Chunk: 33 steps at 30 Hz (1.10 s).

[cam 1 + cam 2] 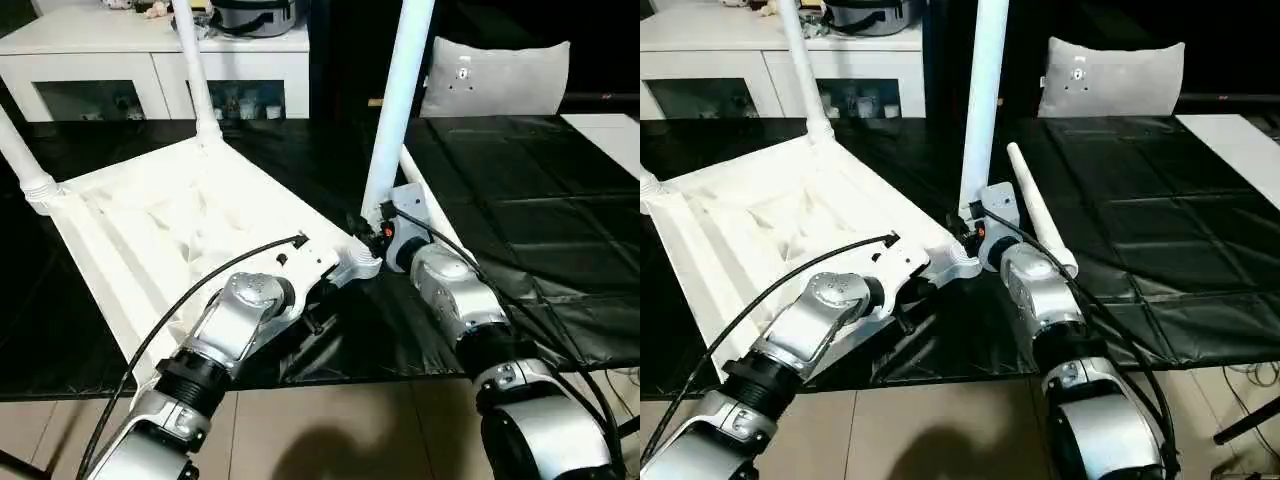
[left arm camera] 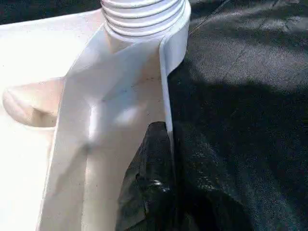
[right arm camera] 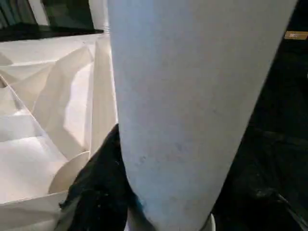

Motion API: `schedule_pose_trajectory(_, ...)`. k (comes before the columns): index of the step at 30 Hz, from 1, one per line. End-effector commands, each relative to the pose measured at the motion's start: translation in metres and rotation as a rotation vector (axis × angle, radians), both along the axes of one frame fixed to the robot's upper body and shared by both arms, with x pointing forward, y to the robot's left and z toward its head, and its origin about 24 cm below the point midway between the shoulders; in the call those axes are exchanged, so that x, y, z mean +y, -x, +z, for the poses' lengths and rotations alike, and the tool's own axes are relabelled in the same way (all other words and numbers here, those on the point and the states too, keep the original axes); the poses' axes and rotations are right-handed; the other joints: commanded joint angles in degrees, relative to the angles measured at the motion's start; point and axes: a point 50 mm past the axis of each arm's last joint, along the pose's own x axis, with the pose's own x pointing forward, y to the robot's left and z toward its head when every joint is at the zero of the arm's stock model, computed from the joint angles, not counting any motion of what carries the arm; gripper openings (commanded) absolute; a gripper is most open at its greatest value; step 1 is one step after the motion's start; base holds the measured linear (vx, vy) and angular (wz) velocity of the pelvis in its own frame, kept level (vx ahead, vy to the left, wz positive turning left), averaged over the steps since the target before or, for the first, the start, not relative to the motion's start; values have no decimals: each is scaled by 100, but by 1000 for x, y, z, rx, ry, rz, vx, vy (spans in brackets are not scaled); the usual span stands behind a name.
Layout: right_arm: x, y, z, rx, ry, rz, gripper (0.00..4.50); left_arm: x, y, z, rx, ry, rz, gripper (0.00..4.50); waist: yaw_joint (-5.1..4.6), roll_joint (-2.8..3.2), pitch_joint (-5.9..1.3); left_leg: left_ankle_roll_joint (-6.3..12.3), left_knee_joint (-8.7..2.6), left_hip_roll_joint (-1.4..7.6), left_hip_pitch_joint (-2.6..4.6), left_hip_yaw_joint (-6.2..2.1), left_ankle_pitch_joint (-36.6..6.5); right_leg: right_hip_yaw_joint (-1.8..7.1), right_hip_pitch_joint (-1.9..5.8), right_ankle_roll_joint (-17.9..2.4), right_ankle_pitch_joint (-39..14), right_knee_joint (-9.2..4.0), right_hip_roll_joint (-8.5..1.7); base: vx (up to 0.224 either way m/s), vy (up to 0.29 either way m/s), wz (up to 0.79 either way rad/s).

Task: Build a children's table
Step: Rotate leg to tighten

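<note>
Here our right end effector grips the upright leg, the left end effector pinches the tabletop rim; a tilted leg could cross-thread.

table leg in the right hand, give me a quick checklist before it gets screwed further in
1. Tabletop lies underside up on the black mat: ok.
2. Left hand braces the tabletop rim at the near corner, one black finger against the rim wall: ok.
3. Right hand is around the upright leg near its base: ok; how firm the grip is: cannot tell.
4. Leg stands roughly upright over the corner socket: ok.
5. Thread fully seated in that socket: cannot tell, the joint is hidden behind the hands.
6. Fourth leg lies loose on the mat beside the right forearm, close to the turning wrist: not ok.
</note>
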Motion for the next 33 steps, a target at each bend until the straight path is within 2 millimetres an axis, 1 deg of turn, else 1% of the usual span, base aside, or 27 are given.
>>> schedule_pose_trajectory(1,-14,26,-55,242,26,-28,222,2,1,1,-10,-20,-42,0,17,60,-111,16,-479,223,-128,14,-1621,333,124,-964,-1287,-547,-364,0,0,0)
schedule_pose_trajectory(3,-16,28,-55,237,18,-24,222,3,1,1,-10,-24,-45,0,20,61,-118,53,-469,223,-127,30,-1444,328,137,-1008,-1052,-533,-354,0,0,0)
schedule_pose_trajectory(4,-17,28,-55,235,9,-20,222,4,1,1,-10,-28,-49,0,22,124,-120,48,-467,223,-125,26,-1412,326,137,-1035,-972,-519,-353,0,0,0)
schedule_pose_trajectory(5,-20,30,-56,230,6,-17,222,4,1,0,-11,-31,-57,0,11,93,-122,66,-459,228,-120,39,-1374,322,144,-1073,-825,-518,-346,0,0,0)
schedule_pose_trajectory(6,-20,30,-56,229,6,-17,222,4,1,0,-11,-32,-59,0,17,104,-123,70,-459,228,-121,39,-1347,320,152,-1088,-767,-511,-346,0,0,0)
schedule_pose_trajectory(7,-21,31,-56,229,6,-16,222,4,1,0,-11,-32,-60,0,14,101,-131,91,-454,229,-118,50,-1271,315,163,-1110,-643,-503,-343,0,0,0)
schedule_pose_trajectory(8,-21,31,-57,228,6,-15,222,4,1,0,-9,-32,-67,0,19,151,-134,94,-449,228,-116,49,-1212,312,166,-1149,-549,-489,-349,0,0,0)
schedule_pose_trajectory(9,-22,31,-57,227,6,-13,222,4,1,0,-7,-32,-74,0,8,124,-131,100,-446,230,-116,61,-1202,309,168,-1169,-513,-491,-346,0,0,0)
schedule_pose_trajectory(14,-23,31,-56,223,6,-10,222,4,3,0,-1,-31,-89,0,12,122,-121,95,-457,243,-102,91,-1338,317,159,-1149,-829,-521,-363,0,0,0)
schedule_pose_trajectory(17,-23,30,-55,221,7,0,222,5,4,-2,3,-31,-92,0,14,122,-120,91,-458,249,-100,97,-1337,319,155,-1134,-850,-523,-363,0,0,0)
schedule_pose_trajectory(18,-23,30,-55,220,8,2,243,6,5,-2,4,-31,-93,0,16,76,-123,106,-458,250,-99,101,-1309,319,157,-1131,-832,-524,-362,0,0,0)
schedule_pose_trajectory(19,-23,30,-54,218,8,4,260,6,5,-2,5,-31,-95,0,26,103,-127,122,-454,253,-99,100,-1248,322,158,-1153,-762,-510,-368,0,0,0)
schedule_pose_trajectory(21,-21,29,-53,212,28,24,274,7,6,-3,9,-35,-101,0,42,103,-148,164,-428,247,-102,111,-998,316,171,-1212,-431,-483,-365,0,0,0)
schedule_pose_trajectory(22,-20,29,-53,211,42,40,274,7,7,-3,10,-36,-105,0,37,97,-151,167,-421,254,-105,105,-930,316,172,-1242,-340,-463,-366,0,0,0)
schedule_pose_trajectory(23,-19,29,-52,211,55,57,297,7,7,-4,12,-39,-111,0,41,91,-159,216,-397,233,-112,121,-792,308,183,-1287,-134,-446,-354,0,0,0)
schedule_pose_trajectory(24,-18,29,-52,212,62,67,297,7,8,-4,13,-40,-114,0,48,101,-156,258,-388,227,-122,121,-680,300,195,-1306,-34,-436,-356,0,0,0)
schedule_pose_trajectory(25,-17,28,-52,218,65,70,315,7,8,-4,15,-42,-120,0,46,102,-152,272,-383,222,-122,127,-652,298,194,-1311,-16,-439,-355,0,0,0)
schedule_pose_trajectory(26,-17,28,-52,225,73,77,322,7,9,-4,16,-42,-124,0,41,103,-156,285,-378,223,-122,125,-579,295,203,-1323,25,-429,-352,0,0,0)
schedule_pose_trajectory(27,-16,27,-52,229,83,81,331,7,9,-4,16,-41,-126,0,49,71,-163,303,-375,226,-121,124,-520,293,208,-1355,36,-415,-362,0,0,0)
schedule_pose_trajectory(28,-16,27,-52,230,86,82,331,7,9,-4,16,-41,-126,0,49,82,-169,310,-369,226,-118,125,-472,292,210,-1363,70,-413,-357,0,0,0)
schedule_pose_trajectory(29,-16,27,-52,230,87,83,354,7,9,-3,16,-41,-126,0,52,77,-192,331,-336,225,-126,127,-287,295,213,-1391,319,-385,-362,0,0,0)
schedule_pose_trajectory(30,-16,27,-52,233,91,89,354,7,9,-3,16,-40,-126,0,53,74,-199,351,-330,224,-136,122,-186,289,223,-1393,456,-367,-353,0,0,0)
schedule_pose_trajectory(31,-16,27,-52,234,93,93,367,7,9,-3,17,-39,-126,0,50,79,-199,396,-309,215,-133,132,-94,285,203,-1428,652,-354,-338,0,0,0)
schedule_pose_trajectory(32,-17,27,-52,234,96,96,376,7,10,-4,17,-38,-126,0,59,35,-233,475,-278,209,-139,142,41,293,216,-1483,920,-315,-349,0,0,0)
schedule_pose_trajectory(33,-17,27,-52,233,97,98,387,7,10,-4,18,-38,-126,0,66,46,-224,554,-263,203,-153,141,177,280,207,-1509,1094,-307,-337,0,0,0)
